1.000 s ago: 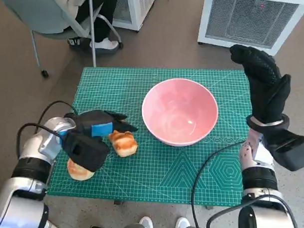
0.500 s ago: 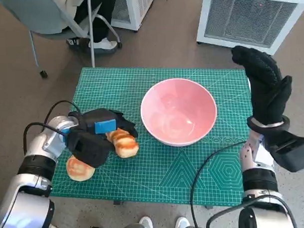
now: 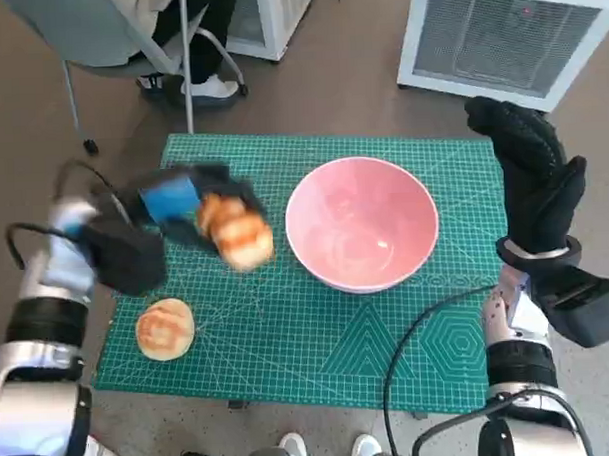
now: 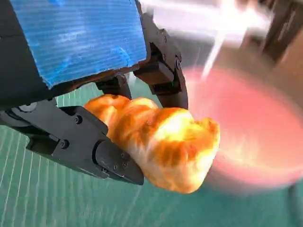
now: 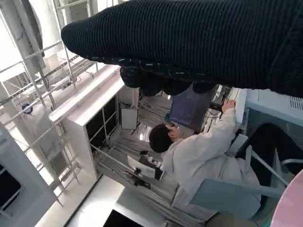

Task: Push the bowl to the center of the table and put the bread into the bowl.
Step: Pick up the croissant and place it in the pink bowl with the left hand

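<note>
**Bread roll lifted, not yet carried toward bowl**

Bread roll (image 3: 235, 232), golden, twisted crust, is off the mat now; half a second ago it lay on the green cutting mat (image 3: 318, 338) under the left hand (image 3: 169, 218). The hand has risen and not yet swung toward the pink bowl (image 3: 362, 224). Left wrist view confirms the hold: black fingers (image 4: 163, 75) press one side of the roll, a lower finger clamps the other, and the roll's free end sticks out toward the blurred bowl. Motion blur in both views suggests the arm is mid-lift.

Roll sits just beside the bowl's rim, not yet over it.

Second bun (image 3: 165, 329), round, now shows in full on the mat's near left corner, well apart from the bowl.

Bowl stands about mid-mat, unmoved over the last second; the push looks done.

Right hand (image 3: 528, 175), gloved, is raised beside the mat's far right corner, fingers extended together, holding nothing.

Judgement: pick is complete, transfer still to come. Release must wait until the roll clears the rim.
</note>
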Robot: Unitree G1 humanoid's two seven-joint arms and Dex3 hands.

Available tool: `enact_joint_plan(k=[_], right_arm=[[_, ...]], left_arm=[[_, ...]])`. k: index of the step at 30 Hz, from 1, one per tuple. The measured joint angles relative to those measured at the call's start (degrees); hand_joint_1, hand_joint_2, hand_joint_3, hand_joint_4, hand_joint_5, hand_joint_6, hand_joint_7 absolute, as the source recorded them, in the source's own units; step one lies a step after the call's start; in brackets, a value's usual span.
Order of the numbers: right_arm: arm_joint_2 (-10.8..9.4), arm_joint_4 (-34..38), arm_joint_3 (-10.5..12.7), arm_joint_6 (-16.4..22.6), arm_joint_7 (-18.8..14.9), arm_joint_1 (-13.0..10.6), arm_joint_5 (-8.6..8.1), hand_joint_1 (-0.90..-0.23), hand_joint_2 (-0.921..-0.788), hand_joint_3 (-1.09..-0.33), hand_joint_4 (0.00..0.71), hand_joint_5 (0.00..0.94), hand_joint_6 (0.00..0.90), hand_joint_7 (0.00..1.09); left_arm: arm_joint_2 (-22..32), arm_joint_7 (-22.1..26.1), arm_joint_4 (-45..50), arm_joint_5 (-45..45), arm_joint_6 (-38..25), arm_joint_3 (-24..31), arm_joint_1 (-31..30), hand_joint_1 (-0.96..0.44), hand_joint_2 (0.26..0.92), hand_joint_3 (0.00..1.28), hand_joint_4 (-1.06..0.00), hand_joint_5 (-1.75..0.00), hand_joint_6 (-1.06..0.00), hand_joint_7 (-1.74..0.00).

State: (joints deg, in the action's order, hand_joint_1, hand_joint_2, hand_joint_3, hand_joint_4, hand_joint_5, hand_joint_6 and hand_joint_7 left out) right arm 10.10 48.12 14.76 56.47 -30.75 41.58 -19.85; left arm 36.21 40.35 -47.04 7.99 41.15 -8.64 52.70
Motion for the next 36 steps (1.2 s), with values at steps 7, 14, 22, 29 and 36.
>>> enact_joint_plan(k=[7,14,22,29,36], right_arm=[[0.1,0.2,0.1,0.0,0.0,0.0,-0.03,-0.616,-0.921,-0.763,0.350,0.000,0.315,0.08],[0.2,0.7,0.1,0.0,0.0,0.1,-0.03,-0.616,-0.921,-0.764,0.349,0.000,0.315,0.08],[0.1,0.8,0.0,0.0,0.0,0.2,-0.05,-0.615,-0.921,-0.764,0.350,0.001,0.316,0.08],[0.1,0.2,0.0,0.0,0.0,0.2,-0.14,-0.612,-0.921,-0.764,0.350,0.000,0.318,0.07],[0.1,-1.0,0.1,-0.1,0.0,0.0,-0.19,-0.602,-0.921,-0.769,0.348,0.000,0.318,0.07]], left_arm=[[-1.7,-1.8,8.2,-3.5,-4.3,3.1,2.4,0.00,0.920,0.04,-0.66,-1.12,-0.71,-1.15],[-6.5,-4.7,9.0,-0.7,-3.7,1.1,6.3,0.00,0.918,0.03,-0.68,-1.09,-0.73,-1.15],[-11.1,-10.5,-2.2,9.2,1.1,-4.9,13.5,0.00,0.920,0.06,-0.65,-1.14,-0.69,-1.16],[-14.8,-15.3,-12.3,16.3,3.3,-9.6,18.1,0.00,0.920,0.06,-0.65,-1.11,-0.67,-1.21],[-17.0,-18.1,-18.6,20.1,3.0,-12.6,20.5,0.00,0.921,0.07,-0.64,-1.21,-0.67,-1.12]])
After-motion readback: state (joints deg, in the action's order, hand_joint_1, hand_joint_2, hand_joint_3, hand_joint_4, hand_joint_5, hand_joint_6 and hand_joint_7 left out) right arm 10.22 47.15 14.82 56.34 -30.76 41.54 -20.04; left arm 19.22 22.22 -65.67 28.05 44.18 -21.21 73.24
